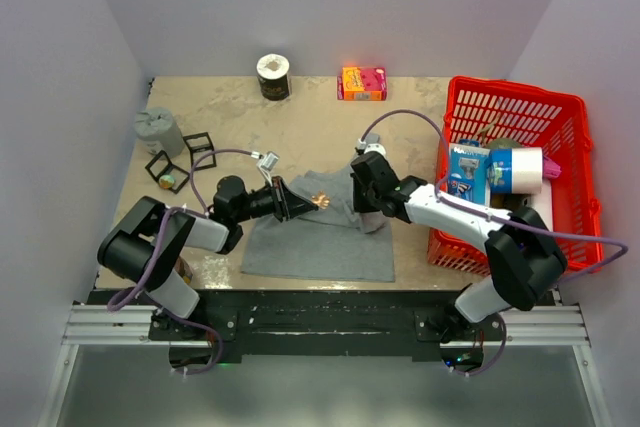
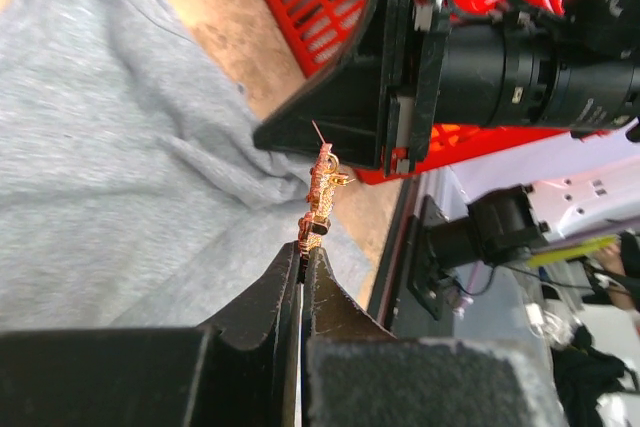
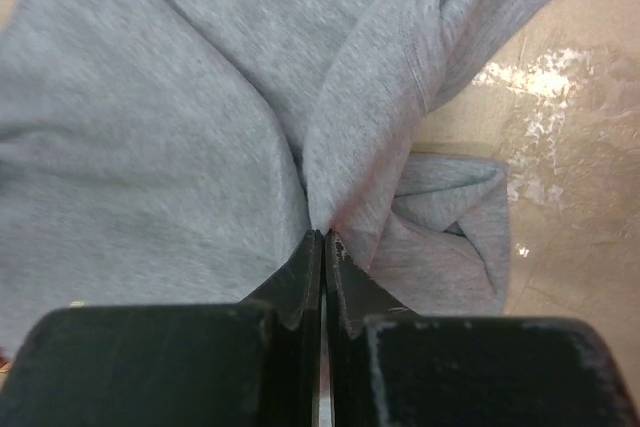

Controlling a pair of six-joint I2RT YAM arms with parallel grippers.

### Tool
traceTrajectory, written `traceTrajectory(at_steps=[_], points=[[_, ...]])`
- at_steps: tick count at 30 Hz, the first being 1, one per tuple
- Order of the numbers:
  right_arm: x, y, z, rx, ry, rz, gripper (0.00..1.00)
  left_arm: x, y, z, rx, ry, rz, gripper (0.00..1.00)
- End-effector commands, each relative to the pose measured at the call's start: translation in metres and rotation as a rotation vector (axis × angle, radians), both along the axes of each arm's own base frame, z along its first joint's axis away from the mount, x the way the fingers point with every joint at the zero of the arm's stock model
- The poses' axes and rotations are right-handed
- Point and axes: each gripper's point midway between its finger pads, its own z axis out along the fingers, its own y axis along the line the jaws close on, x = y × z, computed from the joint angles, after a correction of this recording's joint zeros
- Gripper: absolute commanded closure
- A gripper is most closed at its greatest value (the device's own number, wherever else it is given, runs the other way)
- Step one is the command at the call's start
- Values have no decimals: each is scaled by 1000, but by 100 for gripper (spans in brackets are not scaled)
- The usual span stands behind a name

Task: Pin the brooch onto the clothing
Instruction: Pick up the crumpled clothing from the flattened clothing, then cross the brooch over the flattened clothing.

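As catalogued from above, clothing [image 1: 320, 247]: grey, spread at lower centre of frame.
brooch [image 2: 320, 187]: orange-red, at frame centre, needle pointed outward, clamped in left gripper [image 2: 303, 247] tips.
right gripper [image 3: 322, 237]: shut upon pinched clothing fold.

I see the beige worktop [image 1: 220, 112] carrying the grey top [image 1: 320, 250], a red basket [image 1: 516, 88], an orange box [image 1: 362, 83] and a dark roll [image 1: 273, 77].
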Motion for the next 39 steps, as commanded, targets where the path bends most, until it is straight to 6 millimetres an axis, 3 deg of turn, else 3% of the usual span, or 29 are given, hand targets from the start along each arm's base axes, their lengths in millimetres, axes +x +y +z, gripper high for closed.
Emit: traceTrajectory(at_steps=[1, 3, 4, 8, 14, 25, 39], points=[[20, 11, 60, 158, -147, -39, 100, -12, -9, 24, -96, -64, -85, 100], [19, 6, 62, 205, -146, -42, 100, -16, -11, 33, -133, -91, -112, 100], [22, 7, 77, 255, -184, -43, 100, -17, -11, 31, -147, -60, -121, 100], [23, 3, 82, 346, -184, -26, 100, -22, -13, 37, -209, -48, -156, 100], [19, 13, 78, 401, -158, 21, 100, -24, -14, 33, -218, -9, -147, 100], [7, 33, 76, 485, -101, 108, 100, -7, -14, 26, -172, 8, -66, 100], [4, 42, 76, 538, -81, 135, 100, -5, -13, 36, -190, -20, -51, 100]])
